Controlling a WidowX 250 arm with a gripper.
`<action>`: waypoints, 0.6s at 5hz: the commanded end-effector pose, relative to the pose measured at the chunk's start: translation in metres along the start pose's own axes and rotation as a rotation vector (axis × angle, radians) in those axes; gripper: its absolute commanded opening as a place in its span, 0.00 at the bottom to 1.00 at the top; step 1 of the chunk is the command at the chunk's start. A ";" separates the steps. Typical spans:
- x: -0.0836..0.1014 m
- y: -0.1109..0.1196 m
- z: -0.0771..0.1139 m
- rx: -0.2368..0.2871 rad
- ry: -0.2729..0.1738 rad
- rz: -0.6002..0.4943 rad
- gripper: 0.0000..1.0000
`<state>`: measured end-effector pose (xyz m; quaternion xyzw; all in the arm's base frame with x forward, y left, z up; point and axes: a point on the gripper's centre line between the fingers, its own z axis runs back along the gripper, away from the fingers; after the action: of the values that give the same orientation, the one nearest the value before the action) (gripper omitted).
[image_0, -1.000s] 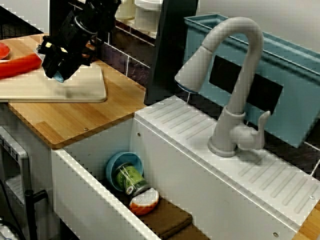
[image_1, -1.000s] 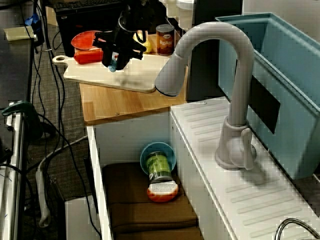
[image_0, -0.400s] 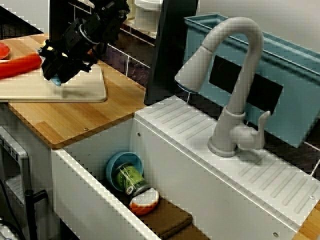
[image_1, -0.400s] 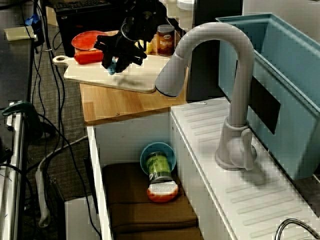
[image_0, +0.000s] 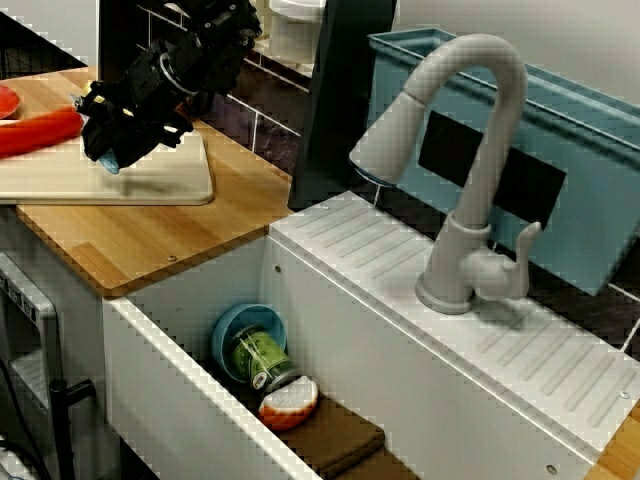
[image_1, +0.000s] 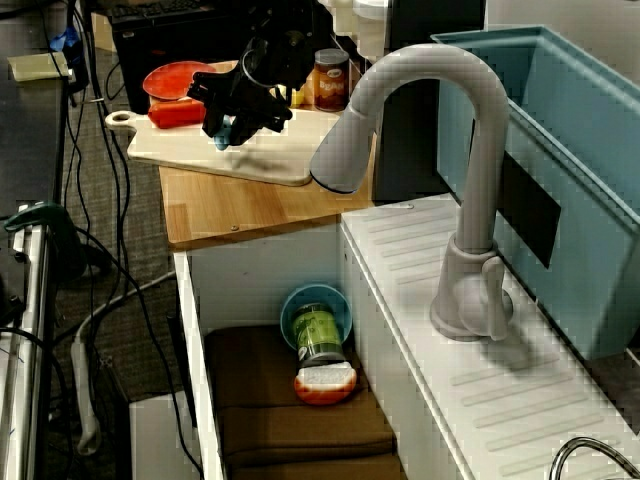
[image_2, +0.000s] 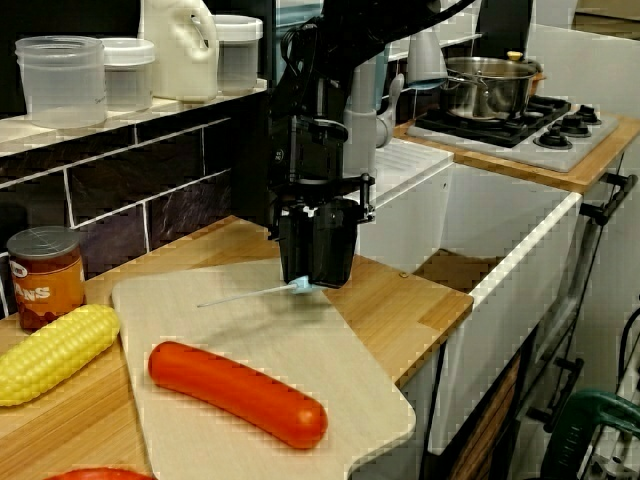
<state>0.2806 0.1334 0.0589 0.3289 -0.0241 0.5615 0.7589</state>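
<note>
1. Thin pale-blue utensil (image_2: 297, 287) is hanging from the tool (image_2: 315, 280). Its slim shaft is pointing away from the sink end of the bench (image_2: 405, 300) and lying almost level just over the cutting board (image_2: 330, 360). Whether it is touching the board I cannot tell.
2. The tool's fingers are pressing together on the utensil's blue end and pointing straight down in the view along the bench.
3. The tool is hovering over the back part of the board, toward the wall edge of the bench and nearer its sink end.
4. A red sausage (image_2: 237, 393) is lying on the board toward the bench's front edge, apart from the utensil.
5. A corn cob (image_2: 50, 352) and a can (image_2: 43, 275) are sitting off the board by the wall edge, away from the sink end.
6. In the sink (image_0: 170, 370), a teal bowl (image_0: 232, 325), a green jar (image_0: 258, 358) and an orange-and-white piece (image_0: 290, 400) are lying together by a brown mat (image_0: 345, 440), with the faucet (image_0: 480, 130) rising behind.
</note>
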 end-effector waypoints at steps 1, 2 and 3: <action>0.004 0.011 0.004 0.033 -0.026 0.009 0.00; 0.008 0.011 -0.001 0.059 -0.028 0.014 0.00; 0.011 0.009 -0.005 0.077 -0.027 0.024 0.00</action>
<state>0.2786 0.1480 0.0439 0.3715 0.0024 0.5574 0.7425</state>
